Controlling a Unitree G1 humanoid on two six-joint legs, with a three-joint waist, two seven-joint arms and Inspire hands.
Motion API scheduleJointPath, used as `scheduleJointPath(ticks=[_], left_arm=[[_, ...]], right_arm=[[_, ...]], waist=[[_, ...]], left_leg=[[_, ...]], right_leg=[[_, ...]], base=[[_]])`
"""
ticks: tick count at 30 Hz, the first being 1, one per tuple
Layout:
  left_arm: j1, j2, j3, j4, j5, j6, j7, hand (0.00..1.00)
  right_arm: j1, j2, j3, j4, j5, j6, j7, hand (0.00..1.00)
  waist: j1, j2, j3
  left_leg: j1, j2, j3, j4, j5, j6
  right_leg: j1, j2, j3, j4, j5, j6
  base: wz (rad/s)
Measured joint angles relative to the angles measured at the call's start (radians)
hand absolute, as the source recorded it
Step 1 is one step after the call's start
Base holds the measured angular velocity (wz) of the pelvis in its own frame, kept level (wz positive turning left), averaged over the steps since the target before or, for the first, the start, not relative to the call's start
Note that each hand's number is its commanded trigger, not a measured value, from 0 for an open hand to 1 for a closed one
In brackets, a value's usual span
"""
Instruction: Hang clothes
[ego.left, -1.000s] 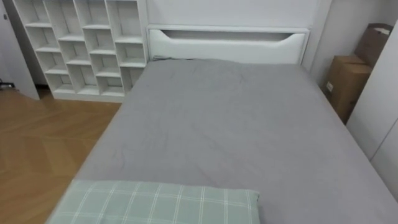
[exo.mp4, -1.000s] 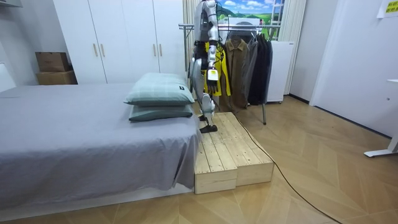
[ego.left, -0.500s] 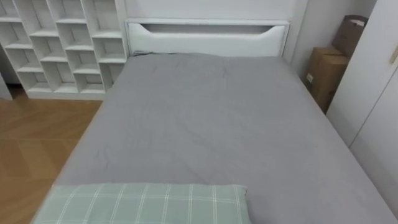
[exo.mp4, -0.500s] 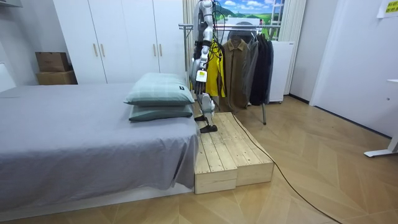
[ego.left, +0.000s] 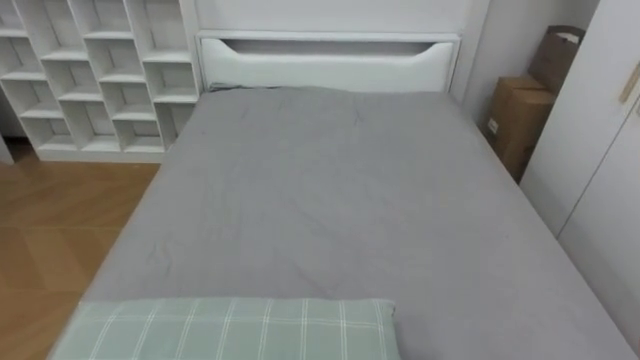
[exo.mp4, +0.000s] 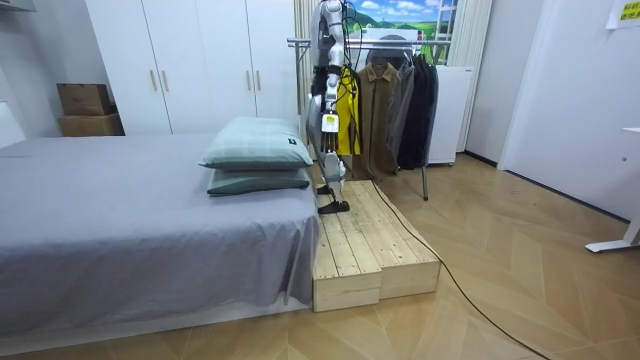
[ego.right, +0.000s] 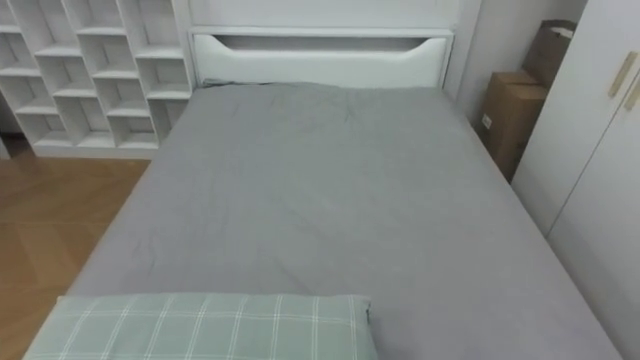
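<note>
Compared with a second ago, the head camera has swung a bit to the right. The whole bed scene slides left, and that's the camera moving, not the furniture. In the room view, the left arm was lying across the yellow garment (exo.mp4: 348, 110) back then. Now it hangs on the bed side of it, with the left hand (exo.mp4: 328, 128) down at about hip height.

The robot is standing on the wooden platform (exo.mp4: 365, 250) at the pillow end of the bed (ego.left: 320, 200), facing along it. The yellow garment hangs just behind the robot, at 3 o'clock from its body in the room view, next to a row of dark coats (exo.mp4: 400, 110).

From the head, the green checked pillow (ego.left: 230, 330) is at 6 o'clock, the white headboard (ego.left: 330, 60) at 12, the shelf unit (ego.left: 90, 70) at 10, the cardboard boxes (ego.left: 515, 115) at 2 and the wardrobe doors (ego.left: 600, 170) at 3.

The hand is too small and too far off to read, so I can't tell whether it's touching the garment. The robot's body also covers part of the garment's edge, and the pillow is cut off at the bottom of the frame.
</note>
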Motion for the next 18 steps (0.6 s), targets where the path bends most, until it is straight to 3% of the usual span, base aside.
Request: scheduleJointPath(ticks=[18], left_arm=[[-0.002,-0.001,-0.023,0.0,0.048,0.039,-0.031,0.0]], right_arm=[[-0.002,-0.001,0.001,-0.007,0.0,0.034,0.022,0.0]], waist=[[0.0,0.001,0.0002]], left_leg=[[0.007,0.0,0.008,-0.001,0.0,0.001]], right_leg=[[0.002,0.001,0.014,0.003,0.0,0.0]], base=[[0.0]])
